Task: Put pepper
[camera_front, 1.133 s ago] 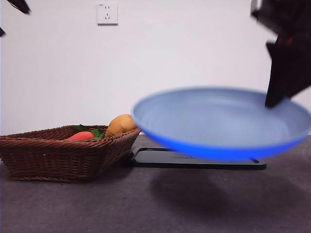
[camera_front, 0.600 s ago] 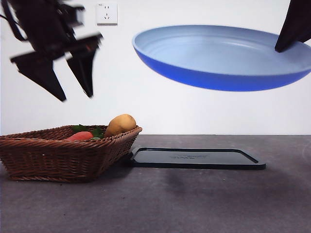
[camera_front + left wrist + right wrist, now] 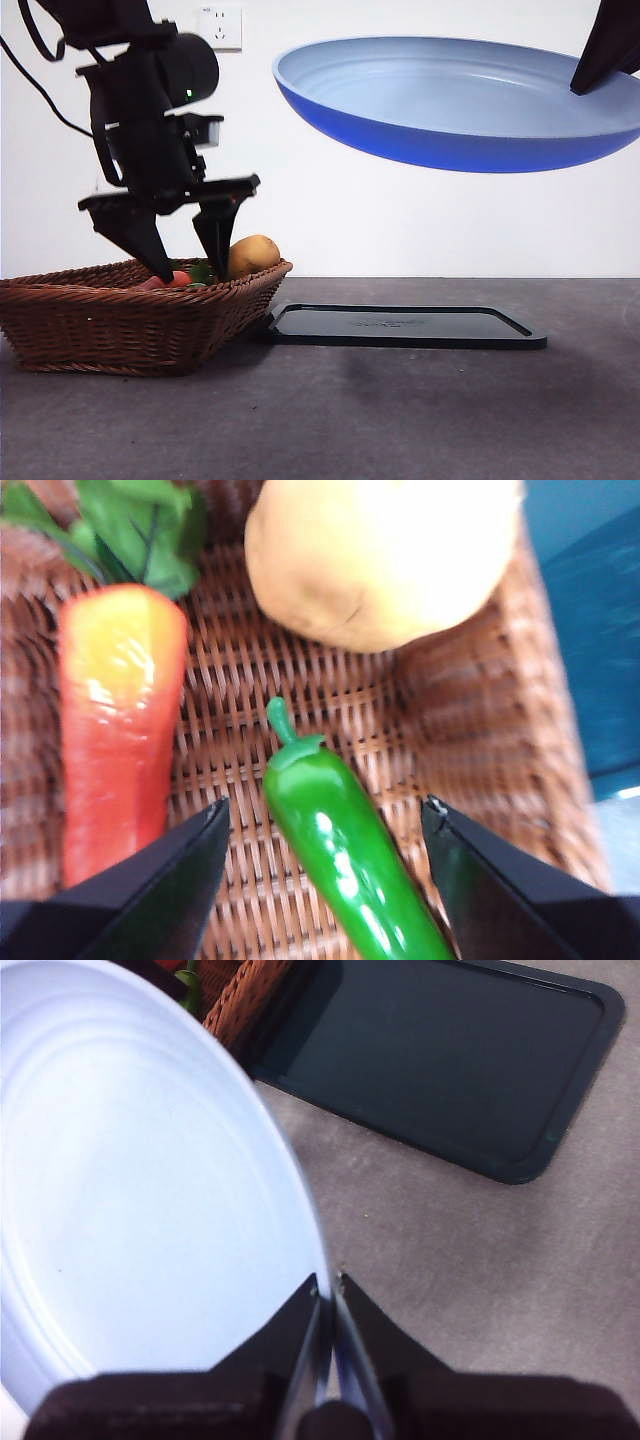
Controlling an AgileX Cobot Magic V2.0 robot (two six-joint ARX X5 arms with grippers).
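At lower left of the front view, the left gripper (image 3: 190, 272) has dropped from above into the brown woven wicker basket (image 3: 120, 325), jaws apart astride the glossy green pepper (image 3: 345, 850), which lies between the orange-red vegetable (image 3: 115, 720) and tan potato (image 3: 380, 555). A grasp looks imminent. Nearer the camera, upper right, the right gripper (image 3: 328, 1295) stays clamped on the raised blue plate (image 3: 450, 105) above the flat black tray (image 3: 400, 325).

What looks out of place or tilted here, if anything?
The blue plate hangs tilted in the air, pinched at its rim by the right gripper, well above the black tray. Nothing looks spilled or damaged.
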